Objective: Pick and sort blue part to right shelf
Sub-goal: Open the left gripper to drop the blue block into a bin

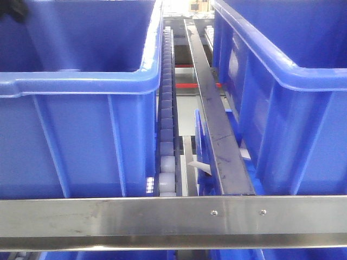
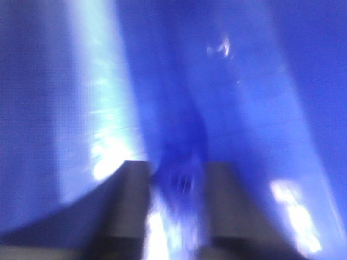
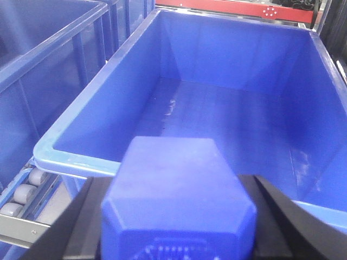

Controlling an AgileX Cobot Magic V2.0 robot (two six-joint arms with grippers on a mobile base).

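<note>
My right gripper (image 3: 179, 187) is shut on the blue part (image 3: 173, 173), a chunky faceted blue block gripped between two black fingers (image 3: 89, 216). The block hangs over the near rim of a large blue bin (image 3: 70, 157) with nothing inside it. The right shelf shows in the front view as a steel front rail (image 1: 162, 214), a roller track (image 1: 167, 108) and two blue bins (image 1: 76, 86). The left wrist view is heavily blurred. My left gripper (image 2: 179, 173) shows two dark fingers (image 2: 135, 200) close to a blue surface, and I cannot make out whether they hold anything.
A second blue bin (image 3: 49, 59) stands to the left of the one under my right gripper, with white rollers (image 3: 24, 189) at the lower left. Between the bins in the front view run a dark steel divider bar (image 1: 217, 124) and a thin upright blue plate (image 1: 201, 146).
</note>
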